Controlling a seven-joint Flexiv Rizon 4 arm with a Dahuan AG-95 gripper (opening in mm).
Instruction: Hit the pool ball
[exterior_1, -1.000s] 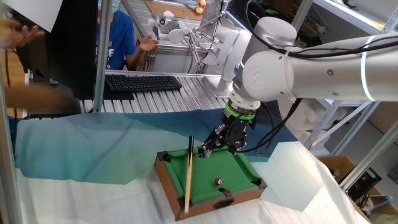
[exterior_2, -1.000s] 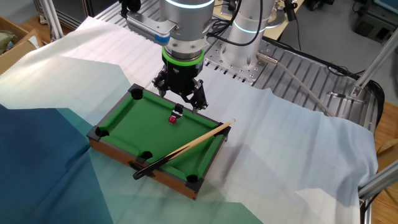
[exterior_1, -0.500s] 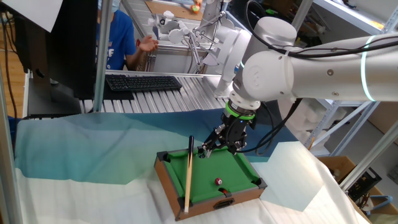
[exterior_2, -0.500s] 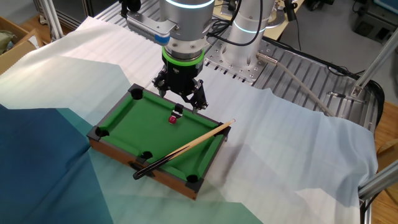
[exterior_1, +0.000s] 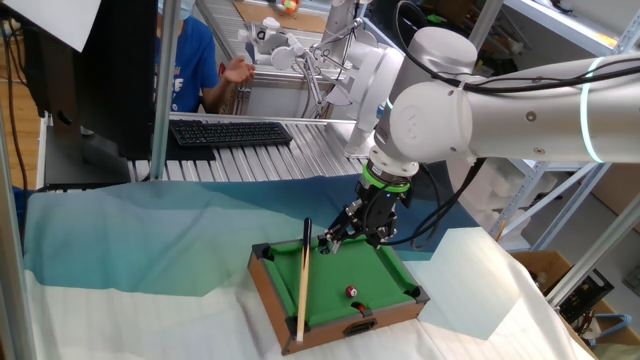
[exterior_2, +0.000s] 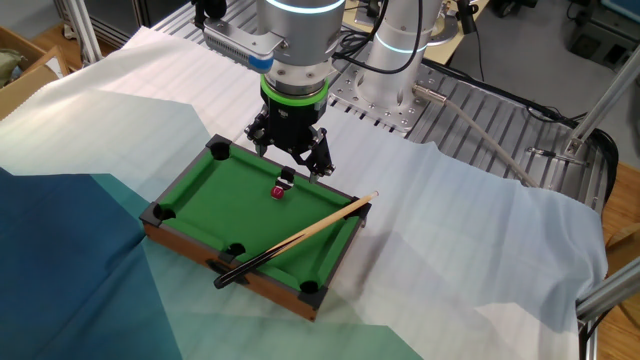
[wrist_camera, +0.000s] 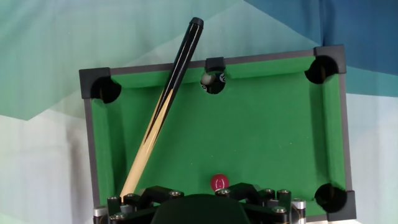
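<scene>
Hovering over the mini pool table's long rail, my gripper holds nothing; finger spread: cannot tell | pool ball sits on felt just below me | cue lies diagonally across the rails, 1 end overhanging, likely awaiting pickup.

The work surface is a table covered by a single cloth with white, teal and blue geometric patches. Resting directly on this cloth is a rectangular miniature pool table with a brown wooden frame, a green felt bed and black corner pockets. At the far edge, a ribbed metal platform carries a black computer keyboard.
</scene>
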